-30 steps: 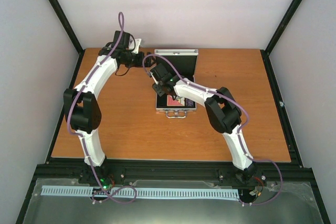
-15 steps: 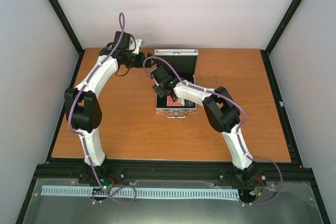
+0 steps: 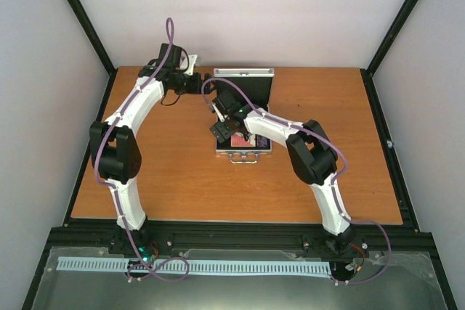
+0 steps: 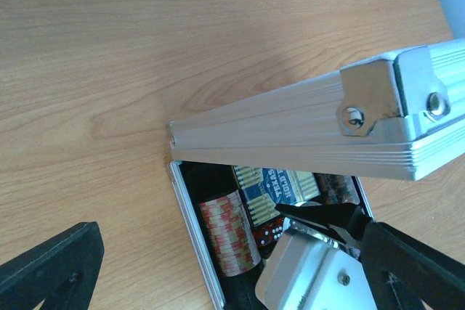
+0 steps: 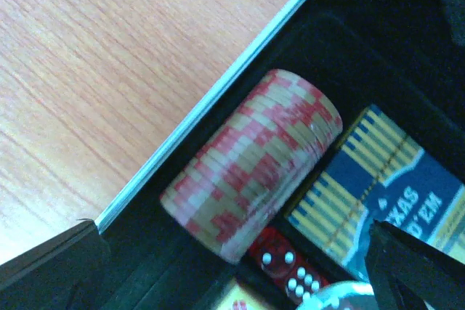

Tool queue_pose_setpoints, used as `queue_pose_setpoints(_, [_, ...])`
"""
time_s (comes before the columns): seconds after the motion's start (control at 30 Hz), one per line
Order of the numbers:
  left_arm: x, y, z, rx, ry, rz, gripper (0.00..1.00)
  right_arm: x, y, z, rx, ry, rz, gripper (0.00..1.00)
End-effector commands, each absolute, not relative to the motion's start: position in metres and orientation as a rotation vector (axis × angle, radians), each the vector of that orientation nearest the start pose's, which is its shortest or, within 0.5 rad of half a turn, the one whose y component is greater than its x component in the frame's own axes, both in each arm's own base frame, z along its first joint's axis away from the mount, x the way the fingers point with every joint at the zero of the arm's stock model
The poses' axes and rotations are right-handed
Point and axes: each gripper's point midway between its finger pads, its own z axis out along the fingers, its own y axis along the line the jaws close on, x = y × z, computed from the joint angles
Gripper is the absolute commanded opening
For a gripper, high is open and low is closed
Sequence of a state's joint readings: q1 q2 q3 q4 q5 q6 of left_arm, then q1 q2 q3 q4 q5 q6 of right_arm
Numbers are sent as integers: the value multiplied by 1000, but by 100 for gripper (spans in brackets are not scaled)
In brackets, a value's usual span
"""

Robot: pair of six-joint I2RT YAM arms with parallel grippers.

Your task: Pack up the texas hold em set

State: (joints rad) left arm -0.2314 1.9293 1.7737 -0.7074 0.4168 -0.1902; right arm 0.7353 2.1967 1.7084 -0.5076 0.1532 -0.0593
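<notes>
Right gripper (image 3: 221,131) has edged lower over the ribbed aluminium case (image 3: 244,152) at frame centre, fingers spread wide. Inside the black lining (image 5: 349,56) lie a ridged red-and-cream chip stack (image 5: 254,161), glossy red die (image 5: 280,260), blue card deck (image 5: 385,186), partly cropped. Left gripper (image 3: 197,83) gapes beside the lid (image 4: 305,128).

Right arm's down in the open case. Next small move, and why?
Probably close the right gripper while it stays down in the case. Its fingers are open over the chip stack, dice and card deck, which already lie inside. The left gripper, open, hovers beside that lid.
</notes>
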Motion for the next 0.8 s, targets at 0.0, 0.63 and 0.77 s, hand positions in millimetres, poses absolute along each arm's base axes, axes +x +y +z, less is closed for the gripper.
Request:
queue_pose_setpoints(0.0, [479, -189, 220, 271, 2436, -720, 100, 419, 345, 111, -842, 2371, 144, 100])
queue_pose_setpoints(0.63, [479, -190, 230, 272, 2420, -727, 100, 387, 315, 111, -847, 2520, 97, 100])
queue_pose_setpoints(0.77, [469, -202, 249, 322, 2370, -836, 100, 381, 308, 126, -829, 2504, 115, 100])
